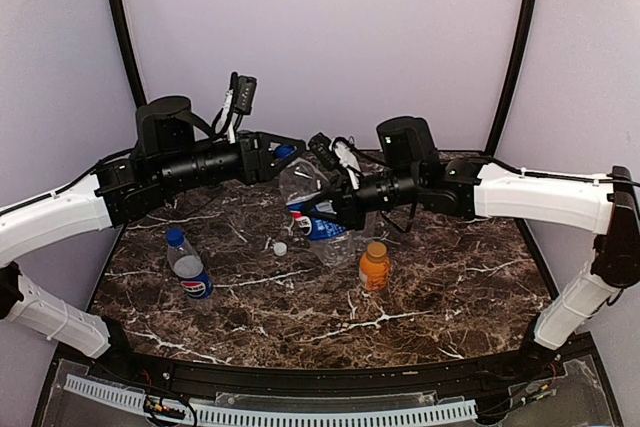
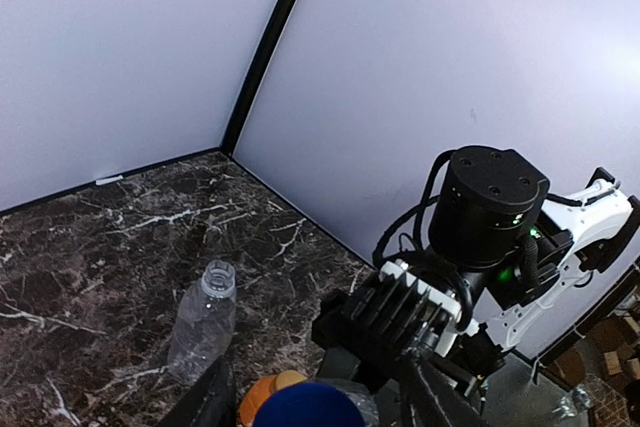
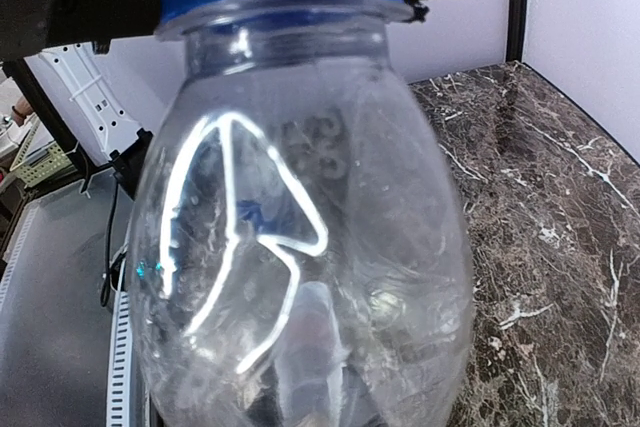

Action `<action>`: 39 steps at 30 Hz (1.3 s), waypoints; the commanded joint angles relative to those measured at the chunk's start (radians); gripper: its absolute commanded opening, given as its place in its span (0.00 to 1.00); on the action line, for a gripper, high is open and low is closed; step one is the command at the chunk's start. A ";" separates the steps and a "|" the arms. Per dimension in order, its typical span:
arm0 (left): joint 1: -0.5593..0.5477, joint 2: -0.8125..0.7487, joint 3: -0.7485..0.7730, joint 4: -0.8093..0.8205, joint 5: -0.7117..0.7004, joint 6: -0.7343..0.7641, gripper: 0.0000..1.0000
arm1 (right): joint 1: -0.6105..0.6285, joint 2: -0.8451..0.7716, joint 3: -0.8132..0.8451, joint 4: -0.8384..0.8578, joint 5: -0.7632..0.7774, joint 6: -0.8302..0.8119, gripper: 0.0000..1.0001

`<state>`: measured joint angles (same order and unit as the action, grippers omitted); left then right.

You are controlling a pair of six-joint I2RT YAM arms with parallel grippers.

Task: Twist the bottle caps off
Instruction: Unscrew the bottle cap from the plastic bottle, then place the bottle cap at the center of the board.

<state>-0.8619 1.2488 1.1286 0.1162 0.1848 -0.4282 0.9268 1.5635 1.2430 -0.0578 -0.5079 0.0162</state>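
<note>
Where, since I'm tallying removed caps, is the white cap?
In the top view the white cap lies on the table left of centre, between the Pepsi bottle and the orange bottle, beside the raised bottle.

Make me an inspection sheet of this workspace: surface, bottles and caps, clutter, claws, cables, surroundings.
Surface: dark marble-pattern table, no spills seen.
Job's things: held bottle off the table, blue cap on its neck; Pepsi bottle and orange bottle capped; clear bottle uncapped; white cap loose on the table.
Clutter: nothing seen.
Claws: left claw around the blue cap, grip unclear; right claw shut on the held bottle.
Cables: black loops at the wrists, off the table.
Surroundings: plain pale walls, black frame posts.
</note>
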 commanded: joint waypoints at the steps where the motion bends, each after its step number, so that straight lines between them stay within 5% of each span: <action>1: 0.004 -0.043 0.009 0.033 0.074 0.048 0.58 | -0.005 -0.031 -0.018 0.053 -0.085 -0.010 0.02; 9: 0.021 -0.097 -0.002 0.007 0.124 0.115 0.74 | -0.010 -0.038 -0.034 0.046 -0.247 -0.050 0.02; 16: 0.054 -0.130 -0.005 -0.002 0.426 0.209 0.78 | -0.011 -0.013 -0.013 0.023 -0.474 -0.072 0.02; 28: 0.055 -0.067 -0.013 0.083 0.670 0.198 0.67 | -0.011 0.018 0.025 0.015 -0.602 -0.061 0.02; 39: 0.055 -0.048 -0.015 0.101 0.689 0.181 0.44 | -0.011 0.021 0.016 0.042 -0.592 -0.048 0.02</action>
<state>-0.8112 1.2133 1.1240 0.1787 0.8402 -0.2428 0.9215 1.5772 1.2400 -0.0612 -1.0809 -0.0425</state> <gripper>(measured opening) 0.483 0.105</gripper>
